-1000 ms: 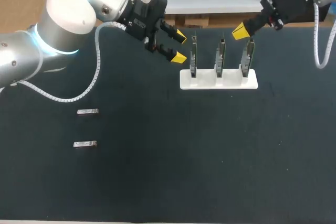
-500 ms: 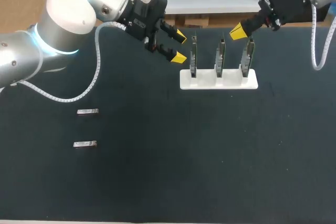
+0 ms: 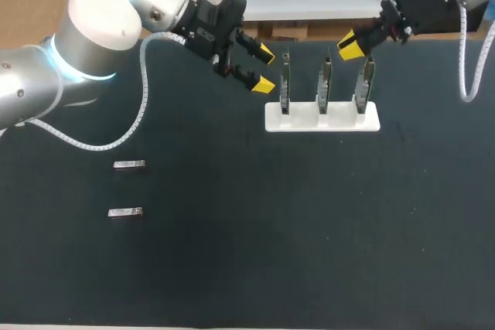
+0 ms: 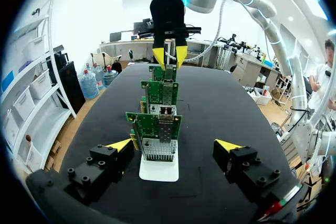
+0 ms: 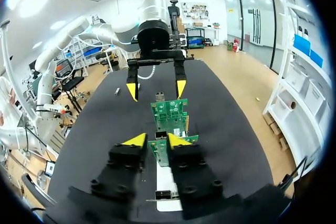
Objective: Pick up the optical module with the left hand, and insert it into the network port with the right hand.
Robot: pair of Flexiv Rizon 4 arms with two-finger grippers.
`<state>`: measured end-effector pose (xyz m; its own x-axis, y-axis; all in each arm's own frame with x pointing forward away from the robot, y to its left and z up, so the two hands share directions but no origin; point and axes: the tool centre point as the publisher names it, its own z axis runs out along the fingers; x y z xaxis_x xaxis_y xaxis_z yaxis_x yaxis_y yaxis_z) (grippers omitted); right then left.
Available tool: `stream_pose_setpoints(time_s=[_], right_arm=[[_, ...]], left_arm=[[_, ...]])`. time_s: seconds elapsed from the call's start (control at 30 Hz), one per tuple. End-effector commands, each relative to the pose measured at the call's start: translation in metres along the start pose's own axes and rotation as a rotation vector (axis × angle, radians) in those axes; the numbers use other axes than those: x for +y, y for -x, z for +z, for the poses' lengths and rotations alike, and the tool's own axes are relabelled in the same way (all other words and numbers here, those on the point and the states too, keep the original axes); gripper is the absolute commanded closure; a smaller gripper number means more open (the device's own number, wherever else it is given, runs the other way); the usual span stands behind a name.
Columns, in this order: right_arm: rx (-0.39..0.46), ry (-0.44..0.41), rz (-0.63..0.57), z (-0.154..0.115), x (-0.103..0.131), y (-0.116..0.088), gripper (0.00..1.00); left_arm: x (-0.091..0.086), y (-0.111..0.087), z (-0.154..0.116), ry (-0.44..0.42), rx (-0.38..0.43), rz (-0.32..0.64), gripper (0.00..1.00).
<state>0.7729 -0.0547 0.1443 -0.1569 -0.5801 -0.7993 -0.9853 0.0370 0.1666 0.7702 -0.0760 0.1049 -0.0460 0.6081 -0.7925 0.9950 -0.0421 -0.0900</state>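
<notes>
Left pincer (image 3: 265,69): mine, spread wide, empty, just beside the white stand (image 3: 322,119).
Right pincer (image 3: 352,46): narrow gap, empty, above the 3 cards (image 3: 325,83).
Modules (image 3: 128,165) (image 3: 124,212): 2, flat on the surface (image 3: 309,229), well apart from both pincers.

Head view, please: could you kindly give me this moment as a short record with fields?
left gripper: open, empty, beside the left end of the white holder
right gripper: open, empty, by the card at the holder's right end
optical modules: two, lying apart on the table, neither picked up
network cards: three, upright in the holder
</notes>
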Motion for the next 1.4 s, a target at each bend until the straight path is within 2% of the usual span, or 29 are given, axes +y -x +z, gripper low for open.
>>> stream_pose_setpoints(time_s=[0.03, 1.03, 1.17, 1.4], right_arm=[[0.001, -0.005, 0.000, 0.001, 0.002, 0.000, 0.00], [0.001, -0.005, 0.000, 0.001, 0.002, 0.000, 0.00], [0.001, -0.005, 0.000, 0.001, 0.002, 0.000, 0.00], [0.001, -0.005, 0.000, 0.001, 0.002, 0.000, 0.00]], left_arm=[[0.000, 0.000, 0.000, 0.001, 0.003, -0.002, 0.00], [0.000, 0.000, 0.000, 0.007, 0.005, 0.001, 0.00], [-0.003, -0.001, -0.009, 0.031, 0.038, 0.011, 0.00], [-0.019, -0.012, -0.044, 0.124, 0.136, 0.030, 0.00]])
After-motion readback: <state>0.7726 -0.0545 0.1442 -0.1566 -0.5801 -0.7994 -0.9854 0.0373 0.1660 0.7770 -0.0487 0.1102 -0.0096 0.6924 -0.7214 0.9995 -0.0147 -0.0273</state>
